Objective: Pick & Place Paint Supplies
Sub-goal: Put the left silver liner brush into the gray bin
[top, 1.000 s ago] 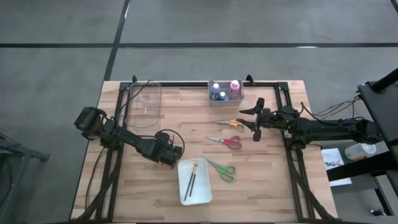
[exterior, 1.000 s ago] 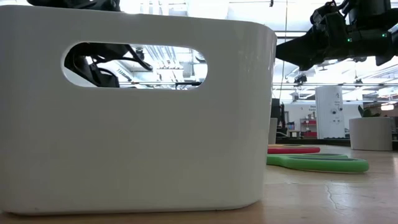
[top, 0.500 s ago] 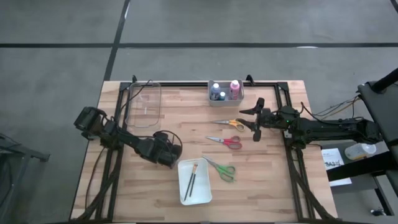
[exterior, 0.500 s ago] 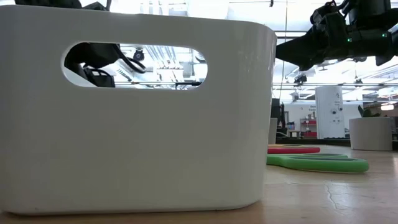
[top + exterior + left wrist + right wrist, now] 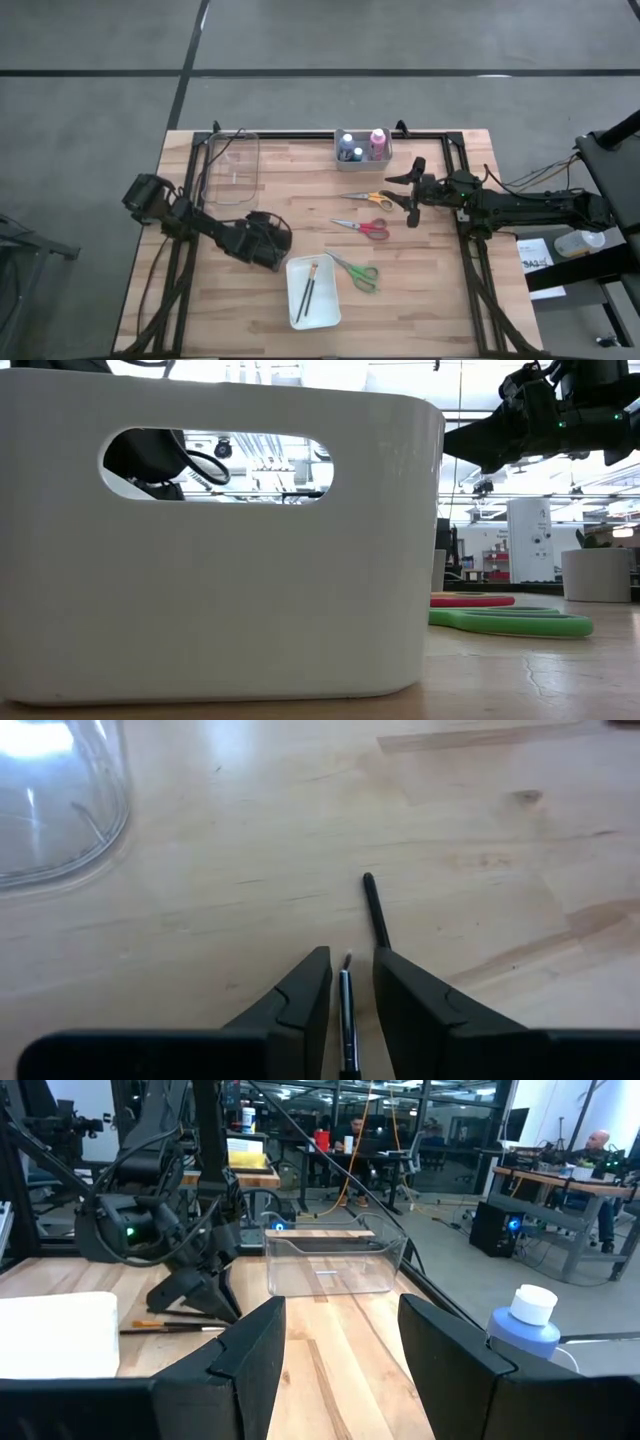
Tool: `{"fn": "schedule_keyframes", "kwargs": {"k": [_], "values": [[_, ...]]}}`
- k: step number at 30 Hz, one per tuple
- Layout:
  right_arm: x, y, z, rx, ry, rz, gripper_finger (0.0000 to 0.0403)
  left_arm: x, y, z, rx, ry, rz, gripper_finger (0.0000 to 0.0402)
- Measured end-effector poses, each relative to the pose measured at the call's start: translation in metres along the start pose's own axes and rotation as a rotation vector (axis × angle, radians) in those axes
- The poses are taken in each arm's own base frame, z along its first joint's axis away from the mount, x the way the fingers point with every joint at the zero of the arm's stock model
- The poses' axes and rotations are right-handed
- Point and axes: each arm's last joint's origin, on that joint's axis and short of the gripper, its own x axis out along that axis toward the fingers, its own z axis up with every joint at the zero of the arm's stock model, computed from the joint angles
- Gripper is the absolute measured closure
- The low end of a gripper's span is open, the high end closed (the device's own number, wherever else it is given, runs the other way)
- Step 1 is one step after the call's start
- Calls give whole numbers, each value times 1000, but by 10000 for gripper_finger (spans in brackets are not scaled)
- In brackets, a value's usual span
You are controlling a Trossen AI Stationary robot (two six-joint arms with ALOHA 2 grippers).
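From above, the left gripper (image 5: pixel 268 240) is seen low over the wooden table (image 5: pixel 250 310), just beside the upper left corner of the white bin (image 5: pixel 313 292), in which two dark brushes (image 5: pixel 308 290) already lie. The right gripper (image 5: pixel 412 191) hangs near the orange-handled scissors (image 5: pixel 365 199), with its fingers spread wide and nothing between them. The red-handled scissors (image 5: pixel 362 227) and green-handled scissors (image 5: pixel 356 272) lie on the bare wood, and the capped bottles are gathered in a small grey caddy (image 5: pixel 362 146) at the far edge. An empty clear container (image 5: pixel 233 166) stands at the far left.

At table height, the white bin's wall (image 5: pixel 220 550) fills most of the picture; the green handles (image 5: pixel 510 622) and red handles (image 5: pixel 472 600) are seen beyond it, untouched.

Past the left wrist, a thin brush (image 5: pixel 346 1020) is seen between the two fingers, which are drawn narrow around it. A second dark brush (image 5: pixel 376 910) lies on the wood just past the fingertips. Whether the grip is firm cannot be told. A brush this slim could slip or pivot if clamped off-centre, and the second brush could be nudged by a fingertip.

Past the right wrist, the fingers are held wide apart; a blue bottle with a white cap (image 5: pixel 526 1330) sits close by and could be knocked by a careless swing.
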Motion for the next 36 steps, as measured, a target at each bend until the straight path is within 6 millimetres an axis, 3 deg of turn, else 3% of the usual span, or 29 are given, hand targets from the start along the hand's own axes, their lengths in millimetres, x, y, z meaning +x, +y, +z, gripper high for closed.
{"fn": "schedule_keyframes", "kwargs": {"k": [9, 21, 36], "values": [[0, 0, 0, 0, 0, 0, 209, -3, 1, -4, 17, -1, -10, 315], [0, 0, 0, 0, 0, 0, 209, -2, 1, -4, 16, 1, -7, 385], [0, 0, 0, 0, 0, -1, 209, -3, 0, -4, 11, 4, -13, 392]]}}
